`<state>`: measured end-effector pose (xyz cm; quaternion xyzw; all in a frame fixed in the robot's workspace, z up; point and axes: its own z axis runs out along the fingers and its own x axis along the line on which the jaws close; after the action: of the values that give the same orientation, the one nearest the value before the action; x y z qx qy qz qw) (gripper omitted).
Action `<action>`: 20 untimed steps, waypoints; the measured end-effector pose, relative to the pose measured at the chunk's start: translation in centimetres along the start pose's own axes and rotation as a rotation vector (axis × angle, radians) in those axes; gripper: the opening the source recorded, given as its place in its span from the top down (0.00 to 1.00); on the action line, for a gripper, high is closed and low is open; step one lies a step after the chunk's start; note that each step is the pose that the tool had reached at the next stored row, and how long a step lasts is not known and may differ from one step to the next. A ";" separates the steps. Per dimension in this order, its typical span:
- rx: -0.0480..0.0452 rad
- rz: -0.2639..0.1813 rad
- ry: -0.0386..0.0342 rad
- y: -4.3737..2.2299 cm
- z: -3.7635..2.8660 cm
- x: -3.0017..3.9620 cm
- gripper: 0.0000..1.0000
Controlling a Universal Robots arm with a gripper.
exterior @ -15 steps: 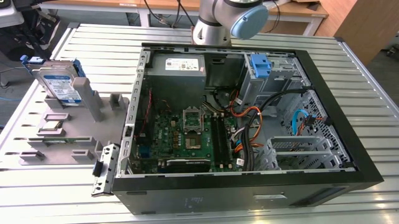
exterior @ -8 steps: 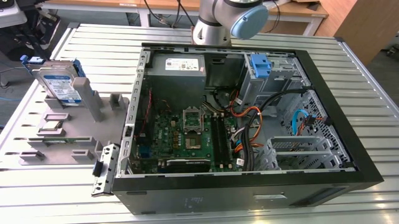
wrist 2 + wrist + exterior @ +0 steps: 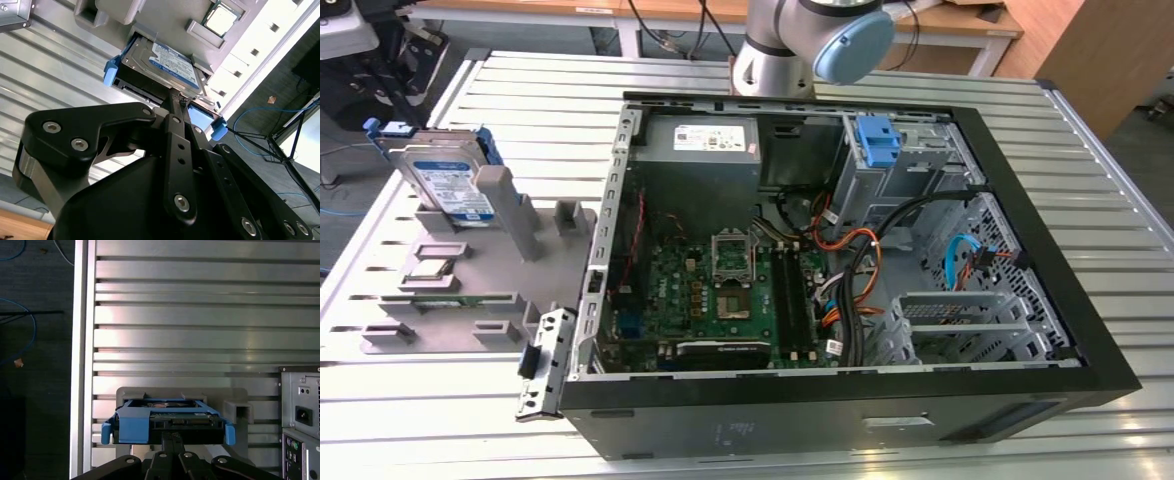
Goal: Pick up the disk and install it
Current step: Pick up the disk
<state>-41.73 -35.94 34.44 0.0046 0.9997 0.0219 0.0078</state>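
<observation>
The disk (image 3: 447, 180), a silver drive with a white-and-blue label in a blue carrier, stands upright in a grey fixture (image 3: 467, 275) at the exterior view's left. In both wrist views my gripper (image 3: 177, 97) (image 3: 172, 437) is right at the disk's (image 3: 165, 62) (image 3: 167, 421) near edge. The black fingers (image 3: 172, 125) run together to a point against the middle of the blue carrier, so they look shut. Whether they clamp any part of the carrier is hidden.
An open computer case (image 3: 1067, 330) lies beside the fixture, with a grey power supply (image 3: 700, 150), motherboard (image 3: 734, 290), cables and a blue bracket (image 3: 877, 140) in the drive bay. The arm's base (image 3: 787, 40) stands behind the case. The table (image 3: 200, 340) is slatted aluminium.
</observation>
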 end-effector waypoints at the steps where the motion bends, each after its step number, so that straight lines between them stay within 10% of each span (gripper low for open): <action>1: 0.0000 0.000 0.0000 0.00 0.00 0.00 0.89; 20: -0.0004 -0.012 0.0006 0.00 0.02 0.00 0.89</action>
<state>-41.73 -35.94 34.43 -0.0015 0.9997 0.0221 0.0077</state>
